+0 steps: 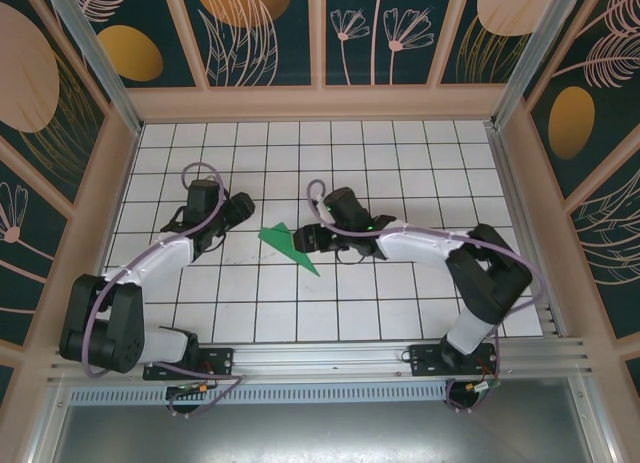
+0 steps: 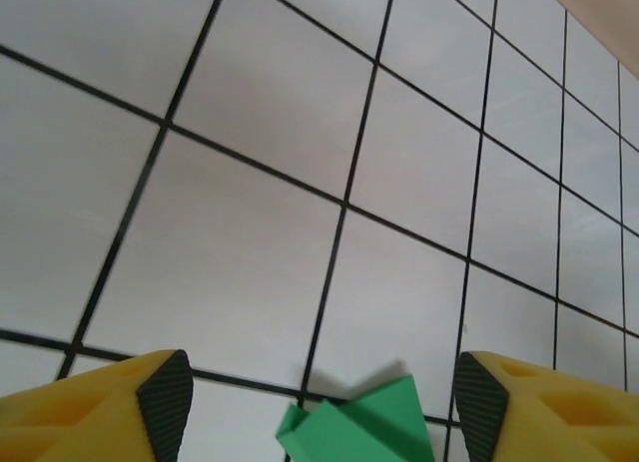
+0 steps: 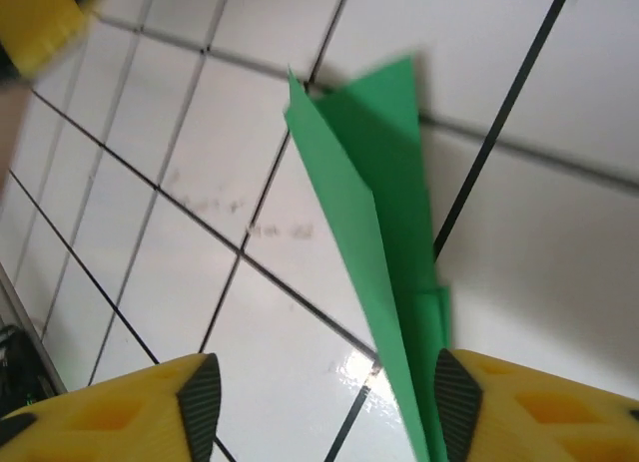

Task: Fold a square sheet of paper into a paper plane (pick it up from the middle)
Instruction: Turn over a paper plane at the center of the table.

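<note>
Left tool point(image 1: 243, 211): spread wide. From the wrist, the left tool point(image 2: 319, 402) shows two yellow fingers with dark pads point(image 2: 165, 394) standing well apart, and nothing is pinched between them.
Right tool point(image 1: 312, 239): also spread. From its own wrist, the right tool point(image 3: 327, 407) has its pads point(image 3: 200, 402) far apart, and they do not close on anything.
Paper plane point(image 1: 288, 247): a bright-green folded dart that lies on the worktop between the two tools, near the middle of the grid. From above, its broad end faces the left tool and its narrow point runs toward the near right.
Paper plane from the left wrist point(image 2: 359, 427): we see only the broad end, low in the picture and in the gap between the two fingers, with a crease across it.
Paper plane from the right wrist point(image 3: 371, 213): a long green wedge with a raised fold along its length. It narrows as it comes down between the fingers and passes just beside the right-hand pad. We cannot tell whether that pad touches the paper.
Worktop point(image 1: 400, 163): white tiles ruled with dark grid lines, with faint scuff marks beside the plane in the right wrist view.
Arms: both reach in from the near edge, bent toward the centre, so the tools face each other across the plane.
Walls point(image 1: 260, 23): dark panels with painted flowers and leaves that enclose the worktop on three sides.
</note>
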Controlling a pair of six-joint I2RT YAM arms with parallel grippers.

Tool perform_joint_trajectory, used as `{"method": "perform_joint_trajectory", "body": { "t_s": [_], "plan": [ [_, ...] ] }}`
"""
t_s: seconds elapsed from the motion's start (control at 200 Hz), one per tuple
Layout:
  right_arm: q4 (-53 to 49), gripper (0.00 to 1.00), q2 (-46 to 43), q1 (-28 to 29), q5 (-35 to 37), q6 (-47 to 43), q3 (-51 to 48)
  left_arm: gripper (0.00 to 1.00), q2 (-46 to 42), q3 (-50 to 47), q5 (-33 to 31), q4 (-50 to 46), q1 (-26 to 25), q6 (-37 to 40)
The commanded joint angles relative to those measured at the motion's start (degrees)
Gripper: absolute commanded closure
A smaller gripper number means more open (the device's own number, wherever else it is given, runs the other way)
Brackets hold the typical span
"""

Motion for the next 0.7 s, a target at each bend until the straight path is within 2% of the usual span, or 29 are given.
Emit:
{"method": "perform_joint_trajectory", "body": {
  "t_s": [0.0, 0.145, 0.2, 0.29, 0.37, 0.505, 0.696],
  "plan": [
    [0.92, 0.32, -4.76, -4.05, 6.39, 1.54, -4.44, 0.23, -1.85, -0.78, -1.82, -3.63, -3.3, -2.72],
    [1.33, 0.26, -8.95, -11.94, 7.49, 0.4, -9.01, 0.16, -1.27, -0.47, -4.73, -3.87, -9.12, -7.9],
    [1.55, 0.24, -9.7, -13.8, 8.67, -0.73, -10.21, 0.15, -0.6, -0.07, -7.77, -5.15, -11.7, -12.81],
    [2.27, 0.15, -10.58, -17.91, 11.2, -3.21, -12.15, 0.13, 0.03, -0.27, -9.35, -3.85, -16.05, -18.7],
    [3.18, 0.09, -11.46, -19.21, 12.21, -3.82, -13.63, 0.12, 1.35, 1.84, -11.41, -5.64, -19.21, -21.14],
    [4.54, 0.07, -12.72, -19.7, 12.83, -3.81, -14.82, 0.08, 5.13, 5.44, -15.12, -8.76, -23.45, -24.45],
    [6.23, 0.06, -13.17, -20.09, 14.22, -2.96, -16.77, 0.13, 11.51, 10.33, -17.41, -13.56, -26.3, -26.68]
  ]
}}
